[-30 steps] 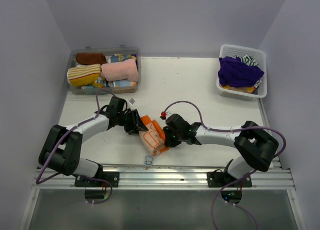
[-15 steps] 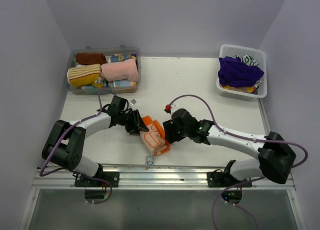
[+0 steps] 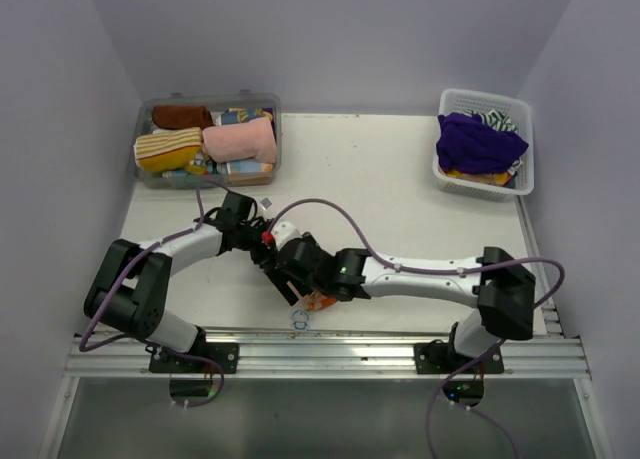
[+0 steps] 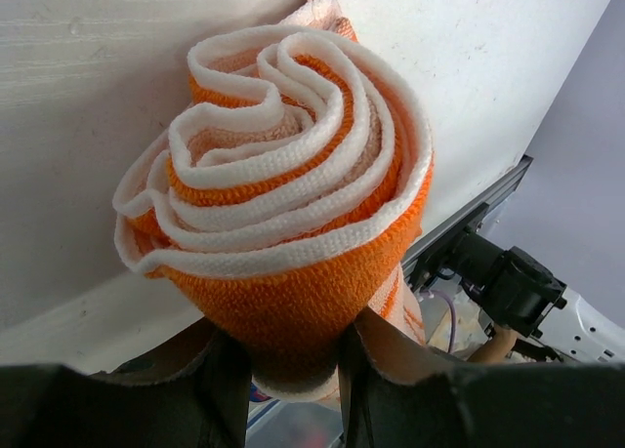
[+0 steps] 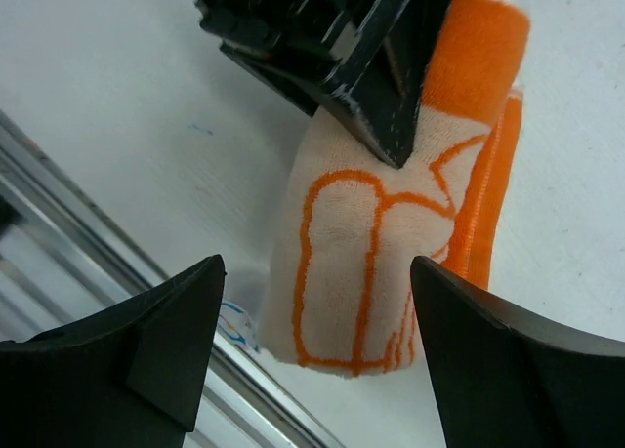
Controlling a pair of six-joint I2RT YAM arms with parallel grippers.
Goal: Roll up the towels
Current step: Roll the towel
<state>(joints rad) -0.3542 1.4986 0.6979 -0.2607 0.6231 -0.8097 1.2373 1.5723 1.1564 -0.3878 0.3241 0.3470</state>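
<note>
White tabletop by the front rail is where both arms meet. The right gripper hangs with its jaws spread wide and empty. Directly beneath the gap lies the rolled orange-and-cream towel, its long axis crosswise to the line between the fingers, running from the left gripper down toward the rail. That left gripper is pinched onto the roll's spiral end, so the right arm, over the free half, looks best placed to close across its width.

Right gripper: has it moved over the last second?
Yes. The right gripper has swung left, away from the white basket, and now hangs over the orange-and-cream towel.
</note>
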